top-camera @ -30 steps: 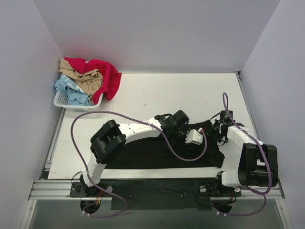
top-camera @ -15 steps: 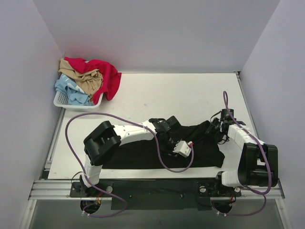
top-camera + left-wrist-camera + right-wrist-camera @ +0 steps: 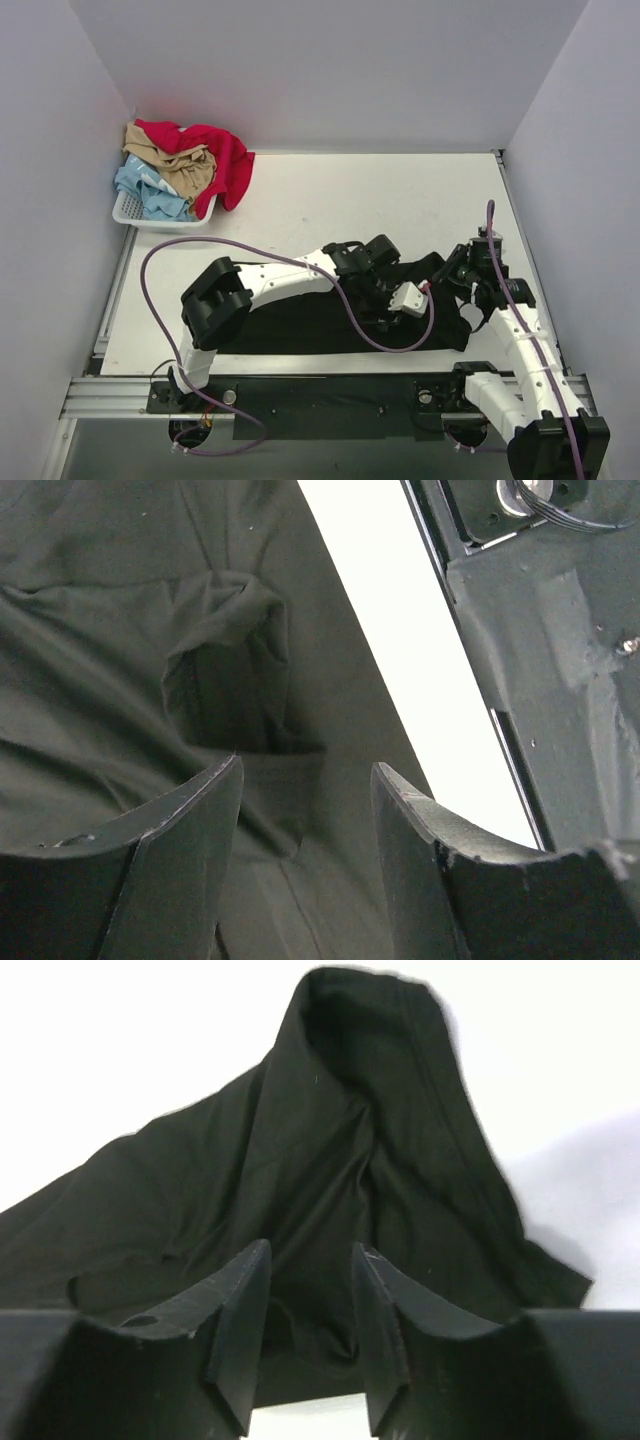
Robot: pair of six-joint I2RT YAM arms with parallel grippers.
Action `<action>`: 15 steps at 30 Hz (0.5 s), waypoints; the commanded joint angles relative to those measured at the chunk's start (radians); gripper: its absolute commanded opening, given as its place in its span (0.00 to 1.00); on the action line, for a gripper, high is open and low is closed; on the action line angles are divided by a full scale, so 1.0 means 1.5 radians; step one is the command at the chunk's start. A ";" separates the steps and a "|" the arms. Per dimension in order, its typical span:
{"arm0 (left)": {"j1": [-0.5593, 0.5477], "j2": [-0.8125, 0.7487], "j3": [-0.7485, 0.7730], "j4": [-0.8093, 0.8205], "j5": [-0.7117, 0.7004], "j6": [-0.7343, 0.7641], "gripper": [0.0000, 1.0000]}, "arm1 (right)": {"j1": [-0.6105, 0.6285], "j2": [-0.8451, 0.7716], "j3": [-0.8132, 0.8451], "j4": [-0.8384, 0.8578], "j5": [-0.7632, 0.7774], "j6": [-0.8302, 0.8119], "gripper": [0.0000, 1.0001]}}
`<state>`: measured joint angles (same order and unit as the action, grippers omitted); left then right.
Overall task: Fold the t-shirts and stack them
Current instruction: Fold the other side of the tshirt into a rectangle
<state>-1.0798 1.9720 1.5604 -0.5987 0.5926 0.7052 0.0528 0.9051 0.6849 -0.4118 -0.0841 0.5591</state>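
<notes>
A large black t-shirt point(image 3: 300, 320) lies spread along the near edge of the table, its right end bunched into folds point(image 3: 370, 1130). My left gripper point(image 3: 305, 770) hovers open over the shirt's right half, with only black cloth below it and nothing between the fingers. My right gripper point(image 3: 312, 1255) stands open at the shirt's right end point(image 3: 450, 290), its fingers apart just above a raised fold. In the top view the right gripper point(image 3: 463, 272) sits at the cloth's right edge. Red point(image 3: 225, 150), tan point(image 3: 185, 165) and pale blue point(image 3: 145, 190) t-shirts are heaped at the far left.
A white lattice basket point(image 3: 130, 212) holds the heap of shirts in the far left corner. Purple cables point(image 3: 250, 245) loop over the left arm and the black shirt. The black base plate point(image 3: 540, 630) and front rail run along the near edge.
Both grippers have gone from shut to open, letting go of the black shirt. The left gripper dipped toward me and came back right. The right arm has swung its elbow back toward the near edge.
</notes>
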 commanded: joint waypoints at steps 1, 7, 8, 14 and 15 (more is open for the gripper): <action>-0.025 0.032 0.006 0.060 -0.033 -0.051 0.64 | 0.011 -0.007 -0.082 -0.013 -0.101 0.075 0.29; -0.030 0.025 -0.044 0.102 -0.056 -0.044 0.34 | 0.038 0.025 -0.181 0.057 -0.169 0.114 0.05; -0.030 0.023 -0.050 0.102 -0.052 -0.038 0.29 | 0.040 0.024 -0.198 0.059 -0.174 0.119 0.02; -0.019 -0.009 -0.068 0.033 -0.024 0.037 0.00 | 0.045 -0.090 -0.255 -0.009 -0.154 0.150 0.00; -0.017 -0.015 -0.070 0.011 -0.015 0.049 0.00 | 0.045 -0.101 -0.272 -0.011 -0.161 0.157 0.00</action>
<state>-1.1198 2.0201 1.4708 -0.5125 0.5171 0.6895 0.1131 0.8604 0.3271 -0.3706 -0.3023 0.7307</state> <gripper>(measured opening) 0.021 0.001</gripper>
